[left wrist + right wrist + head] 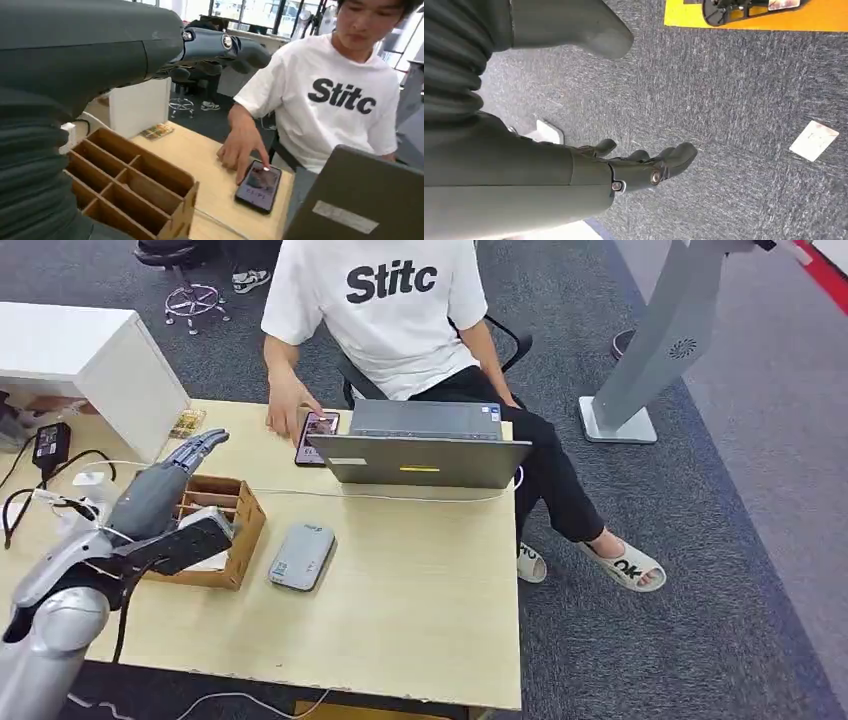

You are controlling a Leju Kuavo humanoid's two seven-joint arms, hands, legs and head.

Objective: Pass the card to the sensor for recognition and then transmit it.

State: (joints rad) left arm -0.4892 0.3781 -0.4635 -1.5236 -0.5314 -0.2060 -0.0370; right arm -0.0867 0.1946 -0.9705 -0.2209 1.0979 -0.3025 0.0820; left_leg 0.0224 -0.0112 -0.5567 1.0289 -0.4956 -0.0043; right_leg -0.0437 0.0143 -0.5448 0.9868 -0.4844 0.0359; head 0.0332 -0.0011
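Left hand (170, 490) spread, holding nothing, over the wooden box (243, 530) where the white card (205, 516) stands in a slot: likely light, stiff, slippery, so pinch its top edge; right hand (644, 162) hangs loosely spread.

Bare tabletop (420, 580) before laptop (420, 460)

Table: light wood table (420, 620).
Left: brown divided box (215, 530).
Centre: grey sensor (301, 555).
Far edge: laptop (420, 448), phone (316, 437).
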